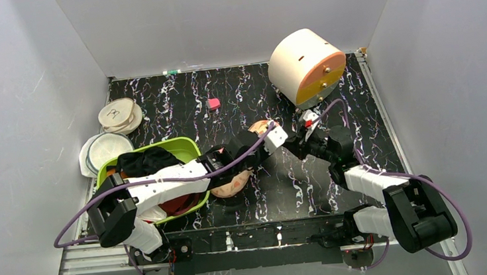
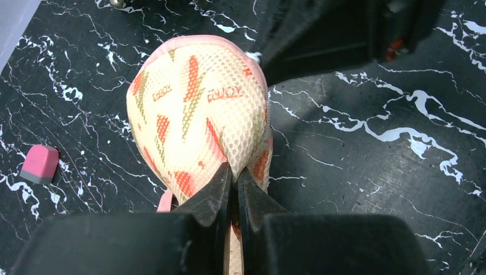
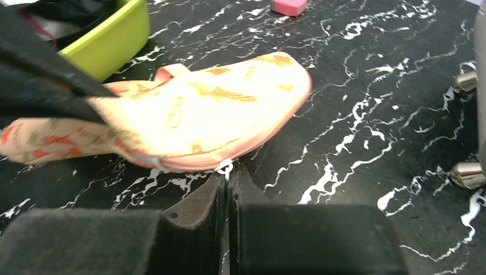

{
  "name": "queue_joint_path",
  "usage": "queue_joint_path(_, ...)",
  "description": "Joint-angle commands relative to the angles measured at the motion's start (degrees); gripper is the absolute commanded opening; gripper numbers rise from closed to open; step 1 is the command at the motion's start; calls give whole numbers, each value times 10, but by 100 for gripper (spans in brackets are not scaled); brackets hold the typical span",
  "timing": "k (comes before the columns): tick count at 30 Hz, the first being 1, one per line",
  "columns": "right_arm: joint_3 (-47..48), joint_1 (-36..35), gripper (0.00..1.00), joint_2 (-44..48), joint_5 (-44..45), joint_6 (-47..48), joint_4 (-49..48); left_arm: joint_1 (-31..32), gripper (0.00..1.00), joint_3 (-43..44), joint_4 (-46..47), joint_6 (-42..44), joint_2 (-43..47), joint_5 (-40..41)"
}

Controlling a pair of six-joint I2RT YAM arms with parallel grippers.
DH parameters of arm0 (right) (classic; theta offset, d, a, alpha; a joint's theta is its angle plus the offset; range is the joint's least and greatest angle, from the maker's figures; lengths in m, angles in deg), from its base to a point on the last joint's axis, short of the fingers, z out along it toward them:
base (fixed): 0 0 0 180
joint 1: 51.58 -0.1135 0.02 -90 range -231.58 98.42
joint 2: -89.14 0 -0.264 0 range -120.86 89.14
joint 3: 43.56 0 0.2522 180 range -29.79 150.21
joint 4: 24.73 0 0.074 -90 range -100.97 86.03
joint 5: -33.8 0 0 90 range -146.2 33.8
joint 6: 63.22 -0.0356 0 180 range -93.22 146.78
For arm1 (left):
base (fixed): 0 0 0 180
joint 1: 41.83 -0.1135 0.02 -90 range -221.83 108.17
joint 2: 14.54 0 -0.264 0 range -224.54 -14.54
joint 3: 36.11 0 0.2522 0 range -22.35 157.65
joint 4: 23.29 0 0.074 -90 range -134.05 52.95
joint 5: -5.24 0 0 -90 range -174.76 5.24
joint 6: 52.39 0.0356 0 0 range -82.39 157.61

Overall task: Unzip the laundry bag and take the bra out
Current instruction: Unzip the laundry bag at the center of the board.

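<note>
The peach laundry bag (image 1: 231, 184) with red and green prints is held up above the black marbled table, partly under my left arm. My left gripper (image 1: 269, 138) is shut on a fold of its mesh fabric (image 2: 195, 109), with the jaws (image 2: 235, 172) pinching the near end. My right gripper (image 1: 289, 143) is shut on the small white zipper pull (image 3: 224, 166) at the bag's pink zipper edge (image 3: 189, 163), fingertips together (image 3: 227, 171). The visible zipper edge looks closed. The bra is hidden.
A lime-green basin (image 1: 185, 146) holding black and dark red garments sits left of the bag. A pink eraser (image 1: 213, 103) lies farther back. A cream drum-shaped thing (image 1: 304, 65) stands at the back right. White dishes (image 1: 119, 115) are at the far left.
</note>
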Motion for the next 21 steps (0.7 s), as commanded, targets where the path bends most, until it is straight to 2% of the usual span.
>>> queue_joint_path(1,56,9,0,-13,77,5,32,13,0,-5,11,23,18,-9)
queue_joint_path(9,87,30,0,-22,21,-40,75,16,0,14,-5,22,-16,41)
queue_joint_path(14,102,31,0,-20,-26,-50,138,16,20,22,-13,3,-24,18)
queue_joint_path(21,67,30,0,9,-70,-73,115,17,49,53,-33,-61,-35,-25)
